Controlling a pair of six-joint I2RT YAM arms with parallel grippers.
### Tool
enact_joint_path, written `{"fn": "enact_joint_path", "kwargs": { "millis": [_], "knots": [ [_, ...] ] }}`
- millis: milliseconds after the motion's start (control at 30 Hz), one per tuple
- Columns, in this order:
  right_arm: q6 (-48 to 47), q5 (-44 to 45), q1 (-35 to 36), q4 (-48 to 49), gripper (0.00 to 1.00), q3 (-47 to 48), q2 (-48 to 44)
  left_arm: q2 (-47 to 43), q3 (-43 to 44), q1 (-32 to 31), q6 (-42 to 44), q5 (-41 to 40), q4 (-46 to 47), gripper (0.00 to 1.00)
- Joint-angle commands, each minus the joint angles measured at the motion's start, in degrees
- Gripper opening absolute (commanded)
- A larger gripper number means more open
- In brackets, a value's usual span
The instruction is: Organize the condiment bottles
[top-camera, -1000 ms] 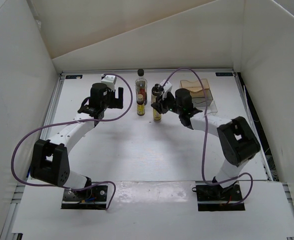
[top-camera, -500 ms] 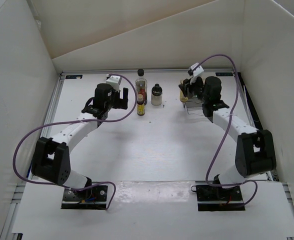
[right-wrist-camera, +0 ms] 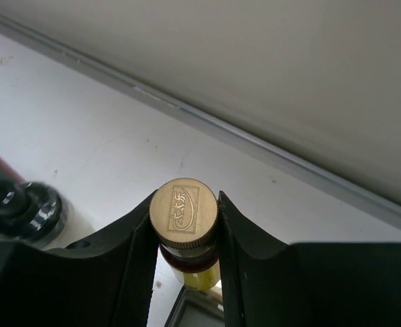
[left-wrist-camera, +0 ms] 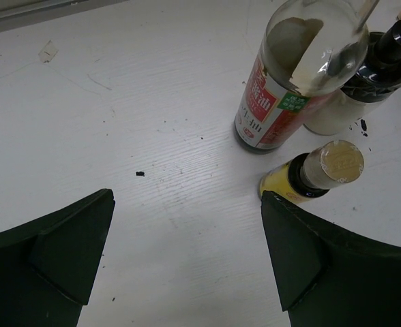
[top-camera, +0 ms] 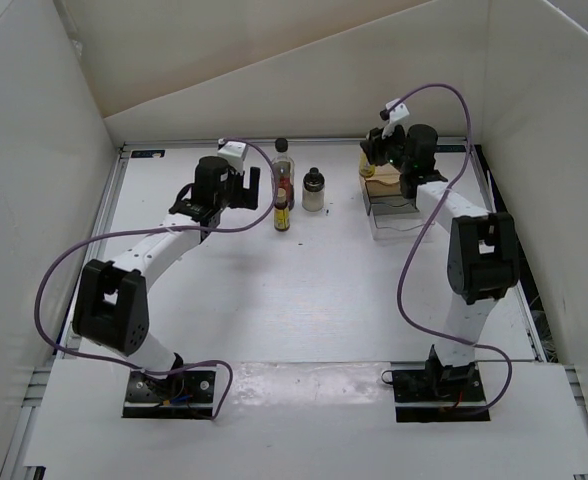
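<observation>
Right gripper [right-wrist-camera: 185, 228] clamps a yellow bottle [right-wrist-camera: 184, 210] by its neck at the clear box [top-camera: 399, 210], bench [top-camera: 274, 300] far right corner; left gripper [left-wrist-camera: 185, 201] gapes wide near the tall bottle [left-wrist-camera: 282, 88], squat bottle [left-wrist-camera: 354, 99] and second yellow bottle [left-wrist-camera: 316, 174]

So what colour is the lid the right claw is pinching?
The lid is dull gold with a stamped design; right wrist view shows it best.

right tool [right-wrist-camera: 185, 221] | yellow bottle [right-wrist-camera: 185, 204] carried | near squat bottle [top-camera: 314, 190] → at clear box [top-camera: 402, 212]
</observation>
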Motion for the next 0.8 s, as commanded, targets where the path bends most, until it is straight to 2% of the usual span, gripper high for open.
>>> {"fn": "enact_joint_path", "kwargs": {
  "millis": [0,233,767],
  "knots": [
    [1.55,-0.58,-0.98,6.83,0.00,6.43,0.56,0.55,3.07,0.08,0.97,-0.34,-0.55,1.00],
    [1.90,-0.32,-2.63,5.95,0.00,11.62,5.13,3.36,4.91,0.87,0.97,-0.17,-0.99,1.00],
    [4.63,-0.41,-5.10,10.17,0.00,10.04,10.14,7.84,8.69,1.31,0.97,0.36,-1.96,1.00]
  ]
}}
